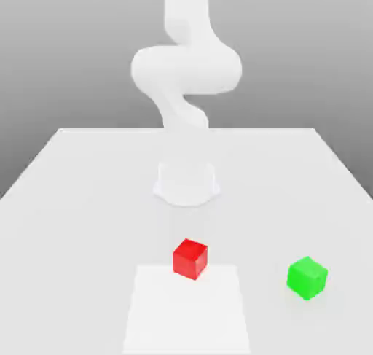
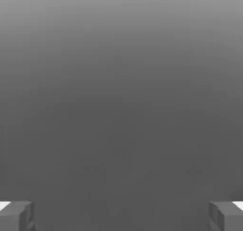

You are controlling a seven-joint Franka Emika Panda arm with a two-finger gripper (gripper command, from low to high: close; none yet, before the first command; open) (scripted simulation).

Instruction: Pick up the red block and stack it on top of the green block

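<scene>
The red block [image 1: 190, 259] sits on the table [image 1: 73, 200], the green block [image 1: 307, 278] well apart toward the exterior view's right; neither lies between the spread jaws.

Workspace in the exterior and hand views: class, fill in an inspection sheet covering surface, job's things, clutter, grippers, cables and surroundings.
Surface: pale table with a lighter square patch.
Job's things: red block at the patch's far edge; green block apart, toward the exterior view's right; not stacked.
Clutter: nothing seen.
Grippers: gripper open, fingers wide apart, nothing between.
Cables: nothing seen.
Surroundings: white arm, plain grey backdrop.
</scene>
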